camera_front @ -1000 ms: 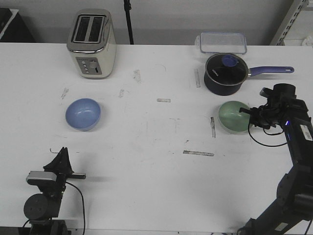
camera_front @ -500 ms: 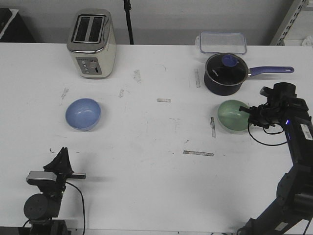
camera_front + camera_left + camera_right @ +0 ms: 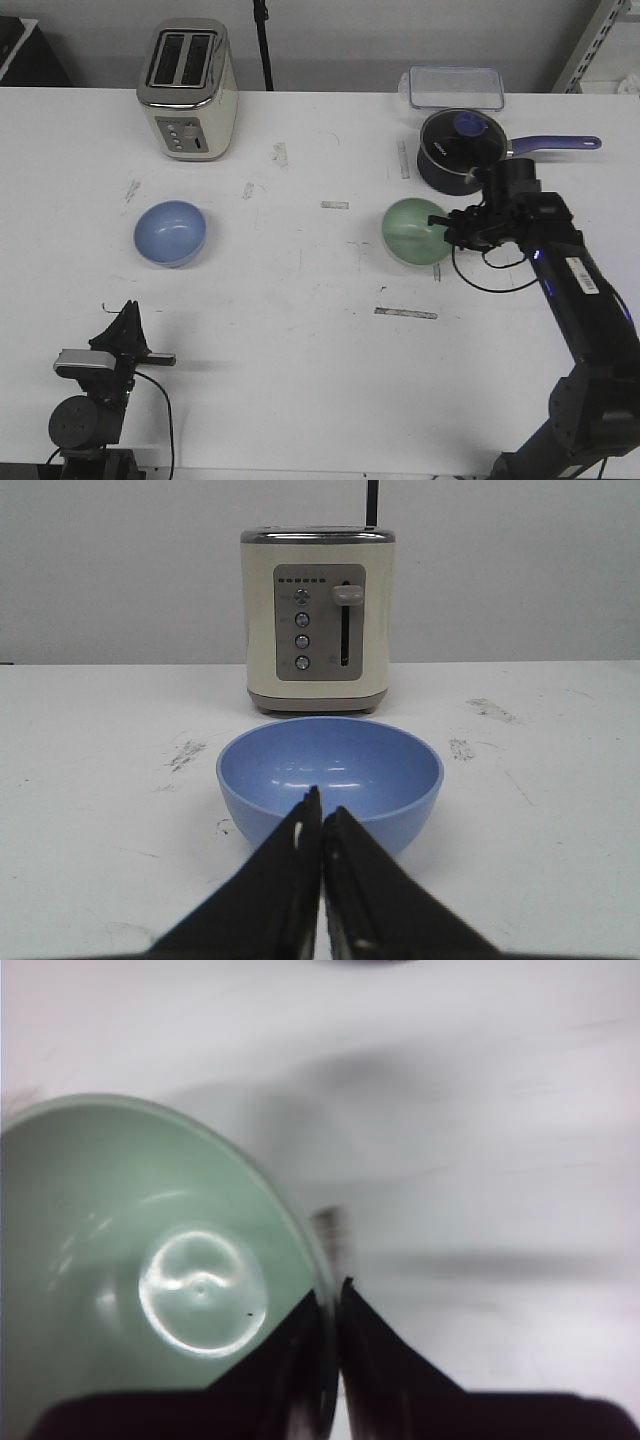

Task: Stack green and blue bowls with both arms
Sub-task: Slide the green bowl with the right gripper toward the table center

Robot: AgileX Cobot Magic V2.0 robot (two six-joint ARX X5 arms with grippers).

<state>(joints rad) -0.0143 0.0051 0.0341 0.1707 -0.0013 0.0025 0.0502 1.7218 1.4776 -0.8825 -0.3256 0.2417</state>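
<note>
A: On the white tabletop (image 3: pixel 300 380), our right end effector (image 3: pixel 447 224) is closed on the rim of the green bowl (image 3: pixel 413 231); the wrist camera shows one finger inside the rim and one outside. Where is that bowl?

B: We see it right of the tabletop's middle, tilted so its hollow faces the front camera, just in front of the dark saucepan (image 3: pixel 458 150) with the purple handle. Whether its underside touches the surface we cannot tell.

A: And the blue bowl (image 3: pixel 170 232)?

B: It sits upright on the left half, well apart from the green one, in front of the cream toaster (image 3: pixel 188 89).

A: Our left end effector (image 3: pixel 321 825)?

B: Its fingers are pressed together with nothing between them. We see it low at the near left edge, pointing at the blue bowl but not touching it.

A: A clear lidded container (image 3: pixel 455 86) lies behind the saucepan, at the far edge.
</note>
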